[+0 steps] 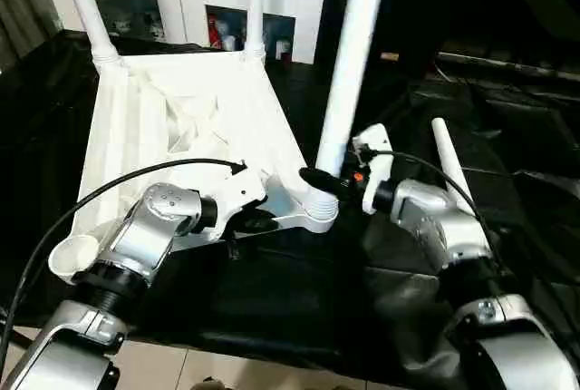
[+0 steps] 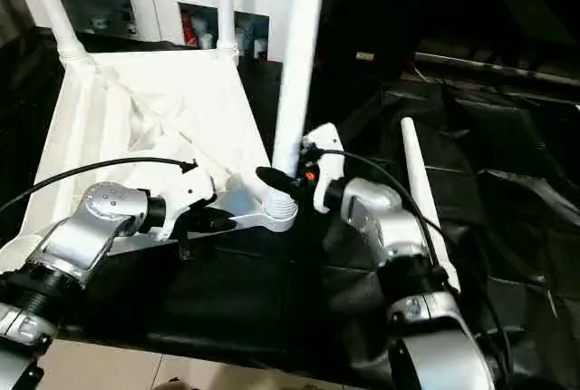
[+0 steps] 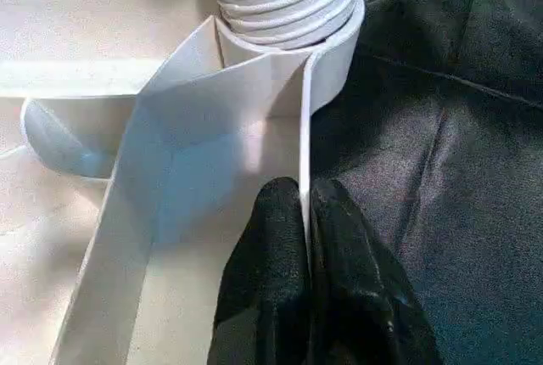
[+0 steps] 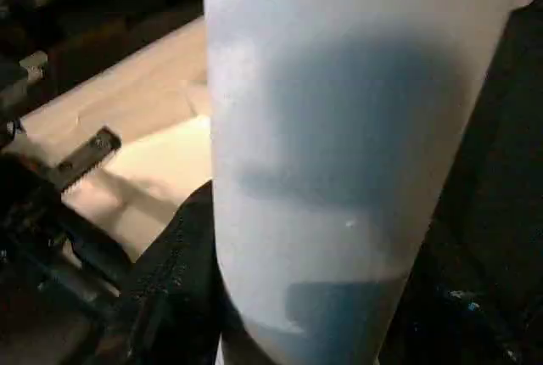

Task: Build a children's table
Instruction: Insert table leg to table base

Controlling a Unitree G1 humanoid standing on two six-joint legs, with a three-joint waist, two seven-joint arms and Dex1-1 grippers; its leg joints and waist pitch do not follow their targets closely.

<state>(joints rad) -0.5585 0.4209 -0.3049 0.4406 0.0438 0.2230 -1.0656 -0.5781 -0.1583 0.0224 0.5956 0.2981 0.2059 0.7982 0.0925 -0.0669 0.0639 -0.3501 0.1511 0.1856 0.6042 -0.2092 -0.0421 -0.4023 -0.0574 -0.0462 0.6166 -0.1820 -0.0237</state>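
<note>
Left eye view: white plastic rectangular tabletop (image 1: 181,127) lying upside down on a glossy black sheet (image 1: 272,299), ribbed underside up, with moulded diagonal ribs across the panel. Two long round tapered white legs (image 1: 86,4) standing in the far corner sockets, a third white leg (image 1: 353,63) upright in the near right corner socket (image 1: 319,210), its threaded collar showing above the rim. Fourth white leg (image 1: 450,168) lying loose on the black sheet beside the right forearm. Near left corner socket (image 1: 72,257) open, a round cup. Left gripper (image 1: 258,219) at the tabletop's near edge, right gripper (image 1: 328,181) against the third leg just above the socket. Behind, a white cabinet with glass doors (image 1: 227,9).

Right eye view: same layout; pale tiled floor (image 2: 109,363) under the sheet's near edge.

Left wrist view: black fingers (image 3: 271,280) of the left gripper pinched on the thin upright rim of the tabletop, one on each side, just short of the ridged collar.

Right wrist view: smooth matte leg close up, one black finger (image 4: 182,289) of the right gripper pressed against its side, so clamped on the leg.
</note>
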